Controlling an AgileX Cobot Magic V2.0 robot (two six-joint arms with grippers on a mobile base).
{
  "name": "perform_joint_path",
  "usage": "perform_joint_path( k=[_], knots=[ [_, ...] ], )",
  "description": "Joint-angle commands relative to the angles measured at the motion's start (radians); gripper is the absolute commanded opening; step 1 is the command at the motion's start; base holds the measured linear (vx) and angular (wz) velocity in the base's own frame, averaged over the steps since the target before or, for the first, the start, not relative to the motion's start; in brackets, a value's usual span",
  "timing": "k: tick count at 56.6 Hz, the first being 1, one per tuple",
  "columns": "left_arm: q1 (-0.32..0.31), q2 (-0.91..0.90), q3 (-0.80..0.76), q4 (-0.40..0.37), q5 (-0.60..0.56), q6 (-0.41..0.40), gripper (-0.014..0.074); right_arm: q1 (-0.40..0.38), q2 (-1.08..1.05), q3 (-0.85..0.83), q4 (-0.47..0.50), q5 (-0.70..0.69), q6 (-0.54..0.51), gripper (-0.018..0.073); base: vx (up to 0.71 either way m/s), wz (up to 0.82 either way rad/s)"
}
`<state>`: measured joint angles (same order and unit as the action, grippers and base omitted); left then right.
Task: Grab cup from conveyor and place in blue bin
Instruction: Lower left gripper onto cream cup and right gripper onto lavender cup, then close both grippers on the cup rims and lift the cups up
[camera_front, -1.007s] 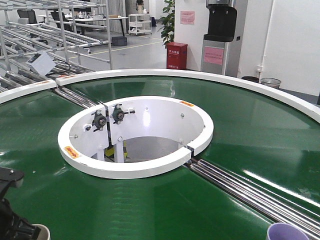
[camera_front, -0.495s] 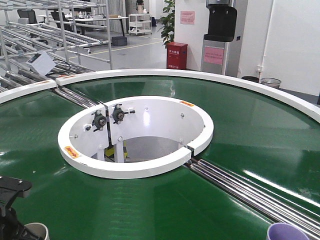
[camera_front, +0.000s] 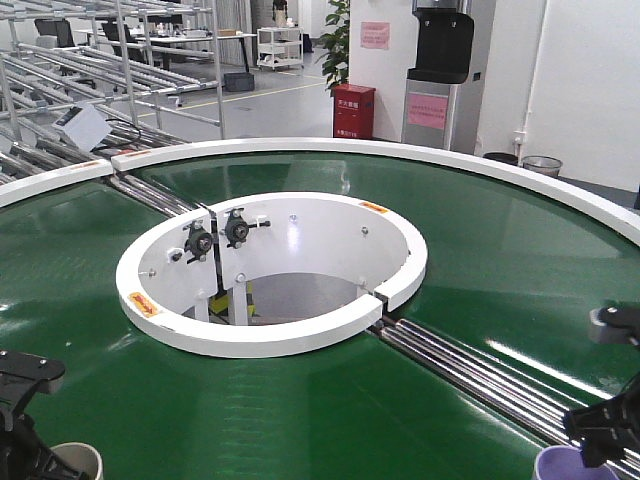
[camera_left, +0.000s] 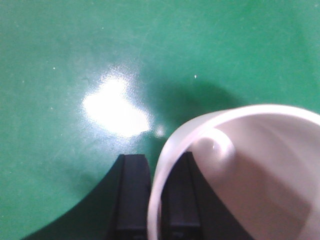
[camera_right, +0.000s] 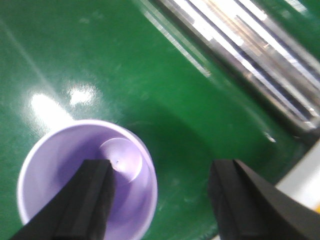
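The conveyor's green belt (camera_front: 480, 260) fills all views. At the front view's bottom left, my left gripper (camera_front: 20, 425) is shut on the rim of a white cup (camera_front: 78, 460). In the left wrist view its two black fingers (camera_left: 132, 195) pinch the white cup's (camera_left: 260, 165) wall, one inside and one outside. At bottom right, my right gripper (camera_front: 610, 420) stands open over a purple cup (camera_front: 560, 465). In the right wrist view, one finger of the right gripper (camera_right: 165, 200) hangs over the purple cup's (camera_right: 60, 155) mouth, the other over bare belt. The blue bin is out of view.
A white inner ring (camera_front: 270, 335) encloses the conveyor's open middle. A steel roller strip (camera_front: 480, 375) crosses the belt just behind the purple cup, and shows again as a roller strip (camera_right: 240, 45). The white outer rim (camera_front: 400, 150) curves behind. Metal racks (camera_front: 100, 60) stand far left.
My right gripper has come into the front view at the lower right, above the purple cup. The left gripper and white cup have shifted only slightly.
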<state>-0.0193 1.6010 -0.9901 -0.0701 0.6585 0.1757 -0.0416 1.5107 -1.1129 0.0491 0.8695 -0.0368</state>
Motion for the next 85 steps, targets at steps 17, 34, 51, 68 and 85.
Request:
perform_joint_path(
  k=[17, 34, 51, 68, 85],
  knots=[
    [0.0, -0.033, -0.028, 0.008, -0.061, 0.003, -0.0008, -0.003, 0.115, -0.036, -0.031, -0.055, -0.016, 0.0415, 0.0, 0.0],
    [0.0, -0.033, -0.028, 0.008, -0.06, 0.003, -0.0008, -0.003, 0.12, -0.036, 0.052, -0.06, -0.015, 0.0126, 0.0, 0.0],
    [-0.002, -0.047, -0.028, 0.008, -0.055, 0.003, -0.0008, -0.002, 0.099, -0.036, 0.121, -0.072, -0.08, -0.0011, 0.0, 0.0],
    [-0.002, -0.231, -0.028, -0.055, -0.19, 0.011, -0.0008, 0.068, -0.092, -0.038, 0.175, -0.24, -0.105, -0.0009, 0.0, 0.0],
    [-0.004, -0.516, -0.028, -0.18, -0.228, 0.106, -0.0006, 0.3, -0.241, -0.21, -0.059, -0.3, 0.132, -0.0009, 0.0, 0.0]
  ],
)
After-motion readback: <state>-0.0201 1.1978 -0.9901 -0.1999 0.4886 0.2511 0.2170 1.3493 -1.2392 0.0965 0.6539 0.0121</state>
